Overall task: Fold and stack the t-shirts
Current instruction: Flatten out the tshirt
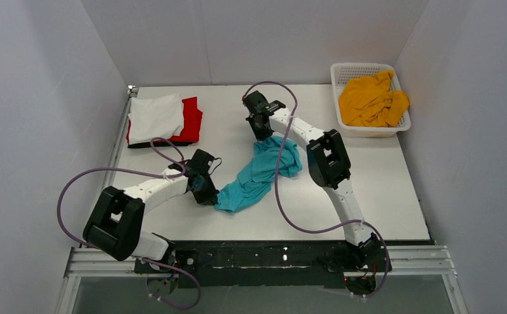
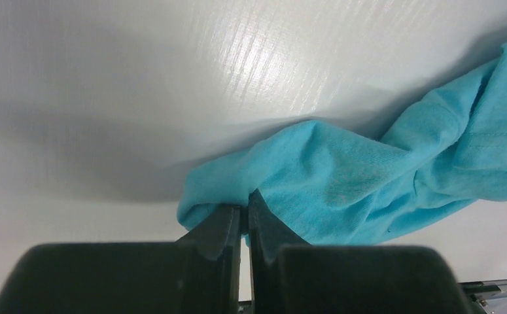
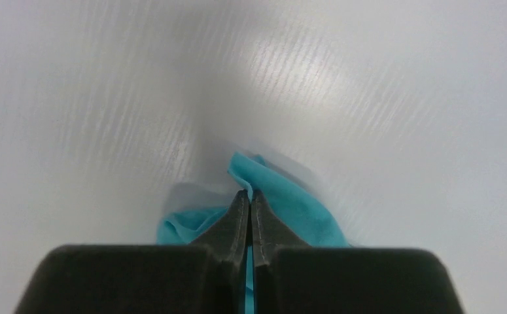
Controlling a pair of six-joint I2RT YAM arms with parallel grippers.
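Observation:
The turquoise t-shirt (image 1: 260,173) lies bunched in a diagonal strip across the middle of the table. My left gripper (image 1: 209,194) is shut on its near-left end; the left wrist view shows cloth (image 2: 342,180) pinched between the jaws (image 2: 245,209). My right gripper (image 1: 262,133) is shut on the far end; the right wrist view shows the shirt (image 3: 290,203) at the closed tips (image 3: 248,194). The white t-shirt (image 1: 155,116) lies folded on the red t-shirt (image 1: 192,120), with a black t-shirt edge (image 1: 147,144) under them. The mustard-yellow t-shirt (image 1: 371,99) lies crumpled in the basket.
The white lattice basket (image 1: 342,70) stands at the far right corner. The folded stack is at the far left. Purple cables (image 1: 280,183) loop over the table from both arms. White walls enclose three sides.

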